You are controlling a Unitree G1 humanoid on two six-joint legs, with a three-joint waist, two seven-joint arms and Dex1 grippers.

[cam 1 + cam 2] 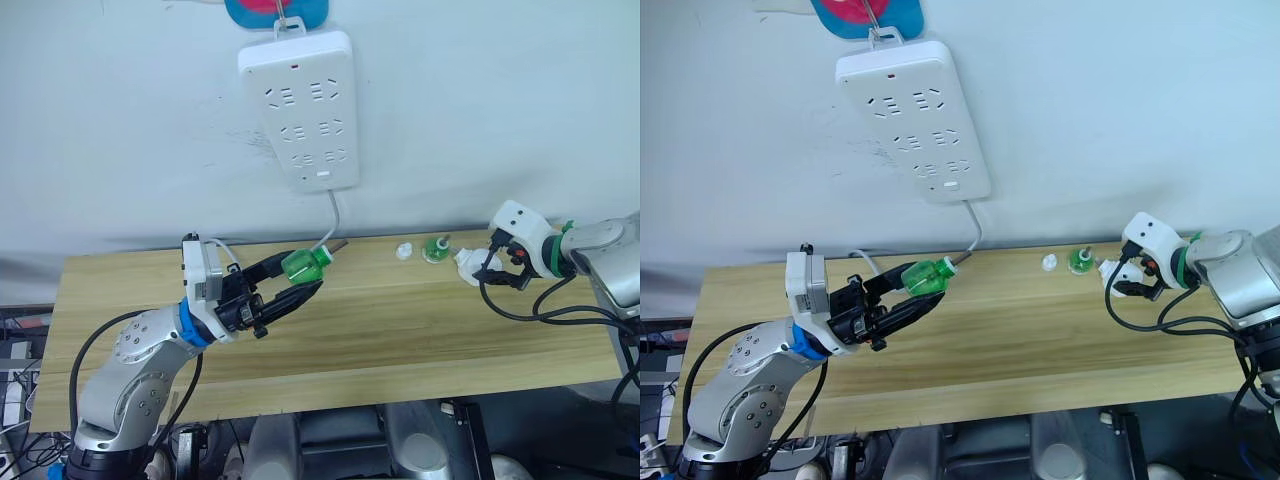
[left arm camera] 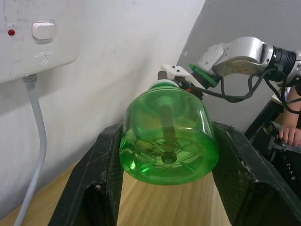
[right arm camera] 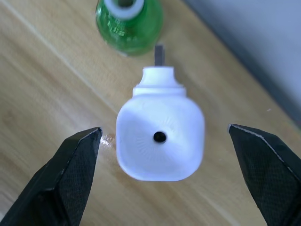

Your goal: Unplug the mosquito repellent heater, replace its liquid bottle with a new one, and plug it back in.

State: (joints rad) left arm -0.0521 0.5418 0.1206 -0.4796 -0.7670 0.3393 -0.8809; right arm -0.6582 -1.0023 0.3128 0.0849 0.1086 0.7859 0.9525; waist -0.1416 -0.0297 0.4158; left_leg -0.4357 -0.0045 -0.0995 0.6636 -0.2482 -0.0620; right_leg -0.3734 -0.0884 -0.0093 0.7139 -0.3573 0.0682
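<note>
My left gripper (image 1: 300,276) is shut on a translucent green bottle (image 1: 304,265), held tilted above the wooden table with its uncapped neck and wick stem pointing toward the wall. A second green bottle (image 1: 436,249) stands at the table's far right, also uncapped. I cannot tell which of the two is the new one. The white mosquito repellent heater (image 3: 160,141) lies unplugged on the table beside that bottle, vent hole facing my right gripper (image 1: 498,272). That gripper is open, its fingers on either side of the heater and apart from it.
A large white power strip (image 1: 300,105) hangs on the wall, its cable dropping onto the table (image 1: 400,340). A small white cap (image 1: 403,251) lies left of the standing bottle. A person's hand (image 2: 290,135) shows past the table's right end.
</note>
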